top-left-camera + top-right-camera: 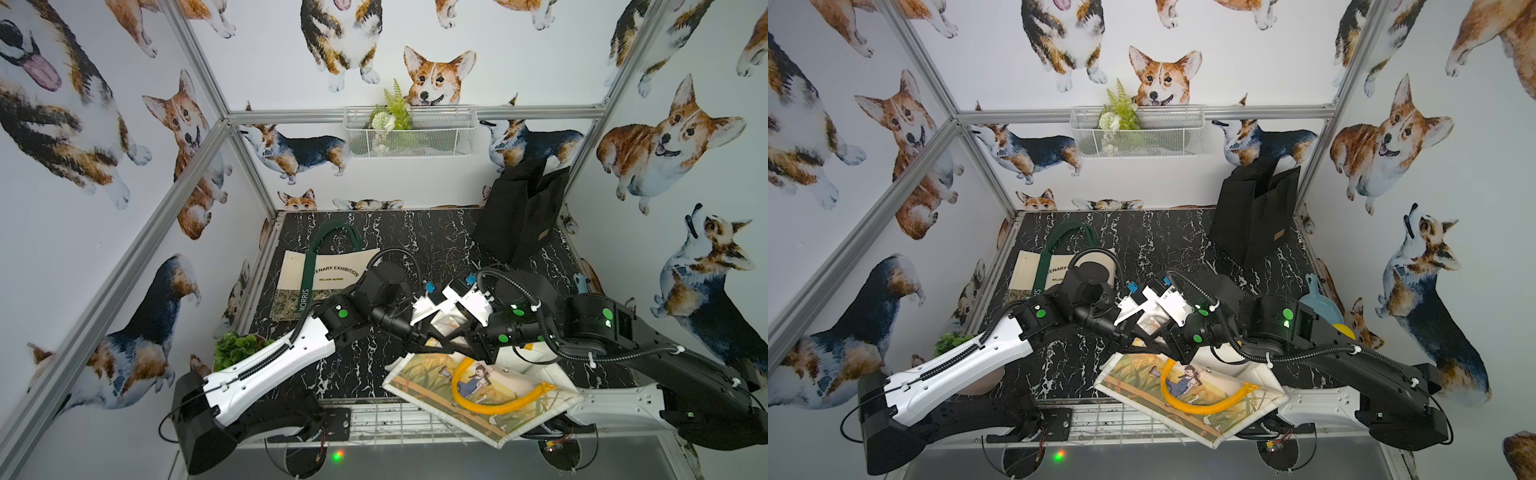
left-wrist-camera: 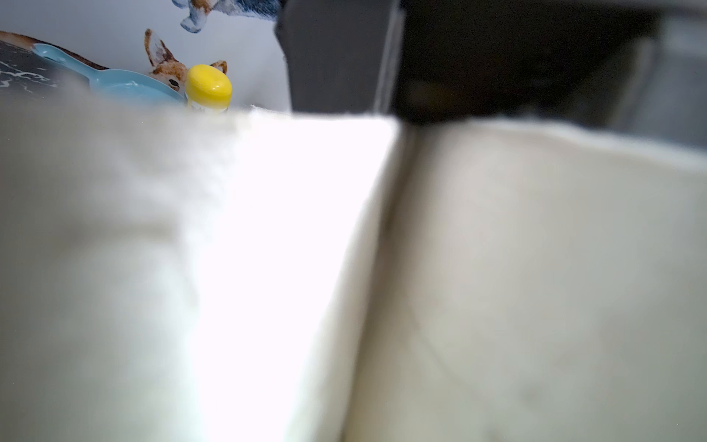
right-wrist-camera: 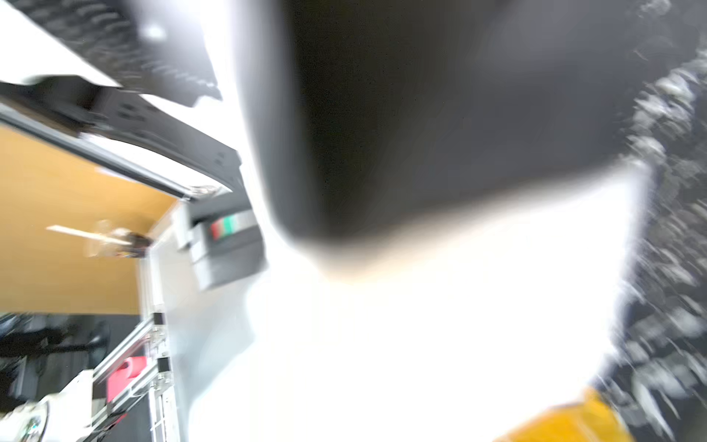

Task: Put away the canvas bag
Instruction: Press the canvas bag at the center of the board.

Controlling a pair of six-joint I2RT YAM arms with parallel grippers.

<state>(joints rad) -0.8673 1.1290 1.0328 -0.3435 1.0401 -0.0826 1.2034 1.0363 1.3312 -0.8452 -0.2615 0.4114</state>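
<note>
The canvas bag (image 1: 490, 399) (image 1: 1187, 395), cream with a painted girl in grass and yellow handles (image 1: 498, 405), lies at the table's front edge, its near corner hanging over. Both arms meet over its raised far edge. My left gripper (image 1: 436, 332) (image 1: 1142, 332) is shut on that edge, and cream cloth (image 2: 535, 268) fills the left wrist view. My right gripper (image 1: 465, 334) (image 1: 1167, 332) is right beside it at the same edge. The right wrist view is blurred, showing glaring white cloth (image 3: 421, 325) and a bit of yellow handle (image 3: 566, 421); its jaws are hidden.
A cream tote with green handles (image 1: 320, 278) lies at the back left. A black bag (image 1: 519, 216) stands in the back right corner. A wire basket (image 1: 440, 141) hangs on the back wall. A green plant (image 1: 237, 349), blue scoop (image 1: 1316, 303) and yellow-lidded jar (image 1: 1345, 330) sit at the sides.
</note>
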